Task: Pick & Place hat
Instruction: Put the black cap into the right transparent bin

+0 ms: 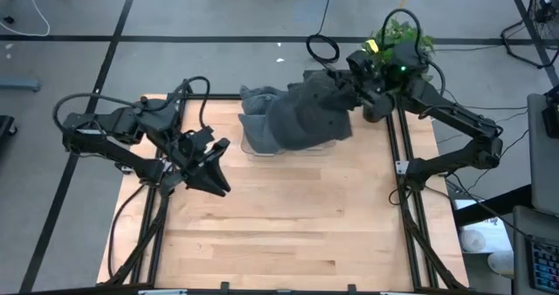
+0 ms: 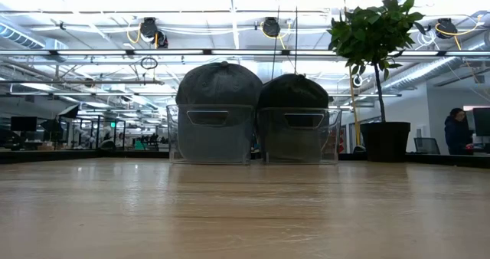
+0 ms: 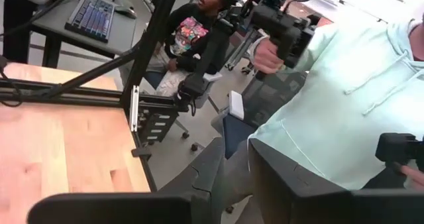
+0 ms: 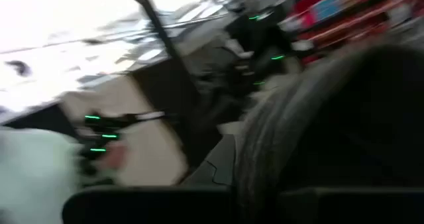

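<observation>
Seen from above, the right tool (image 1: 342, 92), closed, grips a dark hat (image 1: 306, 113) over clear bins (image 1: 251, 147) at twelve o'clock. The left tool (image 1: 212, 168), slightly parted and empty, hovers at nine o'clock above the surface (image 1: 288, 225).

Right gripper (image 1: 342, 87) fingertips being buried in dark hat (image 1: 307, 112); grip itself not being shown. Clear bin (image 1: 253, 147) being mostly covered by hats, only rim showing. Right wrist view being smeared by blur beside hat (image 4: 331, 131); nothing else readable. Left gripper (image 1: 214, 180) fingers being cropped at frame edge in own wrist view. Person in light hoodie (image 3: 331, 111) being cut off beyond table.
</observation>
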You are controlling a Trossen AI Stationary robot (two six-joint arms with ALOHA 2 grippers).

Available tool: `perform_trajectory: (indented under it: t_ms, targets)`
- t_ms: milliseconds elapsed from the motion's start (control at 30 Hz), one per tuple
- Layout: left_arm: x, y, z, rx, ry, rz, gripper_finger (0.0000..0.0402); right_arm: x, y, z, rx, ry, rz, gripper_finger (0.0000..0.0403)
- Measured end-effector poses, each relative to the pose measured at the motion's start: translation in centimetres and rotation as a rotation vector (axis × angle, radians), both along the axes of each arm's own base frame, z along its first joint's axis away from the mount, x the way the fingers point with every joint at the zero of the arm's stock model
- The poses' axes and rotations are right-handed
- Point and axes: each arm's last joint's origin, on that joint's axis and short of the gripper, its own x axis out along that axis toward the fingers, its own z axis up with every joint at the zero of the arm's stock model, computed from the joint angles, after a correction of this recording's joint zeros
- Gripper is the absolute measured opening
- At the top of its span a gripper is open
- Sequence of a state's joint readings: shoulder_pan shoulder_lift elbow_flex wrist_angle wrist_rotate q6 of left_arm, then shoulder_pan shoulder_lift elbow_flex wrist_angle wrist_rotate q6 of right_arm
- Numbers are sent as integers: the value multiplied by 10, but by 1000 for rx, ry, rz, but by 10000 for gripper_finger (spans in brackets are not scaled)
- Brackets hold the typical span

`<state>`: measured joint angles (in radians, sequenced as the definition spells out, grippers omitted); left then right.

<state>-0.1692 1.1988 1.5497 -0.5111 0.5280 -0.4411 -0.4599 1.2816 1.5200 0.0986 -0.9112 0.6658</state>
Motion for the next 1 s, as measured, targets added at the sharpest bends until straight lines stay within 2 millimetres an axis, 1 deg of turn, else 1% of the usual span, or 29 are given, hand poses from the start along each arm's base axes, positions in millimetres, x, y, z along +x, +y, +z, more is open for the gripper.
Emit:
perform_trajectory:
  t_ms: [100, 200, 300, 400, 567, 767, 867, 1000]
  targets:
    - [-7, 1, 2, -1, 5, 0, 74, -3, -1, -5, -106, 7, -159, 0]
    - [-15, 3, 4, -7, 2, 2, 74, -9, -1, -6, -235, 101, -328, 0]
    - [-21, 4, 6, -4, -7, 1, 74, -17, 5, -1, -395, 212, -482, 0]
    - [-26, 5, 10, -3, -31, 0, 74, -22, 11, 9, -507, 262, -577, 0]
    - [-30, 5, 11, 22, -63, -4, 74, -23, 17, 17, -599, 342, -614, 0]
    - [-30, 5, 11, 28, -69, -5, 74, -24, 23, 22, -813, 483, -702, 0]
    - [-30, 5, 11, 24, -67, -3, 74, -22, 23, 15, -898, 583, -687, 0]
    - [-30, 5, 12, 21, -65, 2, 74, -14, 24, 3, -982, 674, -620, 0]
